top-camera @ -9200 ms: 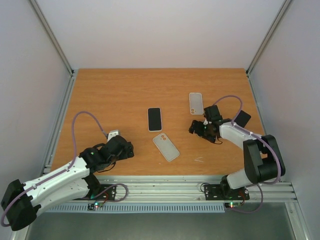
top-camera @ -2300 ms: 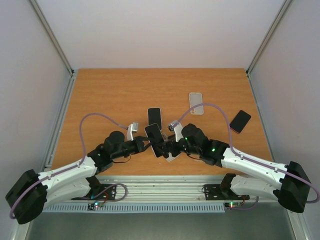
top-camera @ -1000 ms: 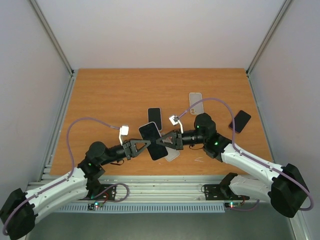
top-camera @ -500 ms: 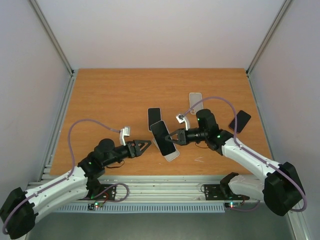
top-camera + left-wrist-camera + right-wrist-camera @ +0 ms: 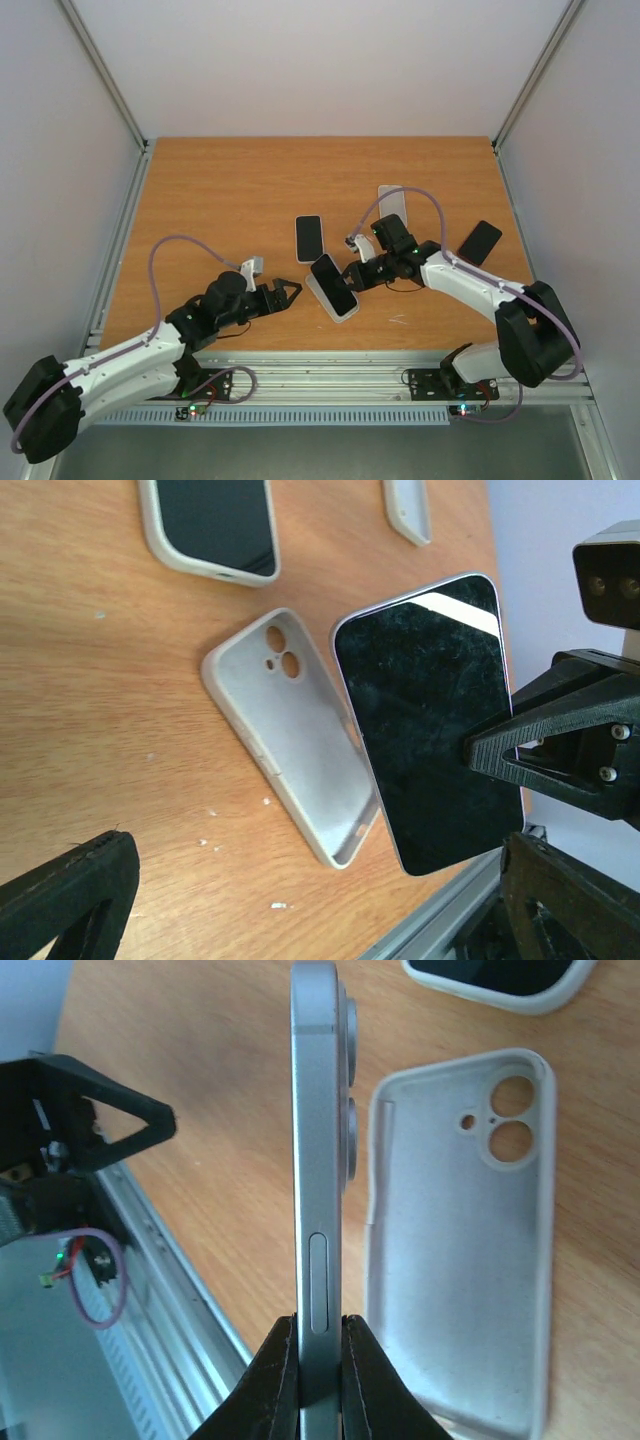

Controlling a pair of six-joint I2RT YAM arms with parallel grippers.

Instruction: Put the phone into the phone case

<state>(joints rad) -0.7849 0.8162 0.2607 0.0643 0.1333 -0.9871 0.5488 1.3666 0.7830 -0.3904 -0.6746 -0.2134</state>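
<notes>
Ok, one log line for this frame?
stage: insertion | right fingers: shut on phone's flat faces | phone: tilted over empty case, not seated | left fingers: open, touching nothing

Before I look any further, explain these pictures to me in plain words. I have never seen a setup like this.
These are two robot arms bolted to the near edge of a wooden table, each ending in a two-finger gripper. One picture looks down from above; the other two come from a small camera on each wrist. The right gripper pinches a bare phone by its flat faces, tilted over an empty pale case. The left gripper is open and holds nothing. Also on the table: a phone already in a case, another pale case and a dark phone.
</notes>
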